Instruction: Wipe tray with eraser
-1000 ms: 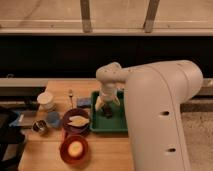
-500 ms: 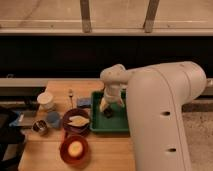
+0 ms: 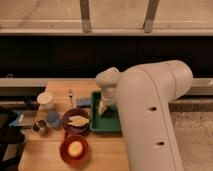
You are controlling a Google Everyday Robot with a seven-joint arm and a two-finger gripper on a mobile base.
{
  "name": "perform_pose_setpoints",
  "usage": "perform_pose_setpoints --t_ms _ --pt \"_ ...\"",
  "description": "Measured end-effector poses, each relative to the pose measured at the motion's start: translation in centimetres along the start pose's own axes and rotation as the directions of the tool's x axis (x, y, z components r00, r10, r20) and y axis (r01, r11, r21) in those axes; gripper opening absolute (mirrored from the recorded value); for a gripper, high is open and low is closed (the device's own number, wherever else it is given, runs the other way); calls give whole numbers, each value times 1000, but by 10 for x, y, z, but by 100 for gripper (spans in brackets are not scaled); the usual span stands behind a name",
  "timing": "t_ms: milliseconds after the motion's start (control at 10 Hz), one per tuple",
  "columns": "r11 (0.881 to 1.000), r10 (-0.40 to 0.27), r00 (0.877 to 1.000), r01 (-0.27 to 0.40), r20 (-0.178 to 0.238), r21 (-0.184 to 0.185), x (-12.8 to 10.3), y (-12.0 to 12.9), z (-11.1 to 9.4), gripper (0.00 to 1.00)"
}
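Observation:
The green tray (image 3: 101, 123) lies on the wooden table, right of the middle, partly covered by my white arm. My gripper (image 3: 104, 107) reaches down into the tray's far half, with a cream-coloured finger showing there. The eraser is in view; I can make it out under the gripper.
A dark-purple plate (image 3: 76, 121) with a pale item lies left of the tray. A red bowl (image 3: 74, 148) with a yellow thing sits in front. A white cup (image 3: 46, 100), blue cup (image 3: 52, 118), metal cup (image 3: 39, 127), small blue block (image 3: 83, 102) and thin tool (image 3: 71, 96) stand at the left.
My arm's wrist has shifted slightly left and down over the tray. The other objects have not moved.

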Motion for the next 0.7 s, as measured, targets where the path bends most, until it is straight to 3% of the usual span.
perform_pose_setpoints --t_ms 200,400,700 --pt "1000 8 1000 -8 5 8 -2 2 2 72" --pt "1000 13 1000 -13 14 11 -7 0 2 80" --pt "1000 12 999 -11 32 -11 -18 2 -1 80"
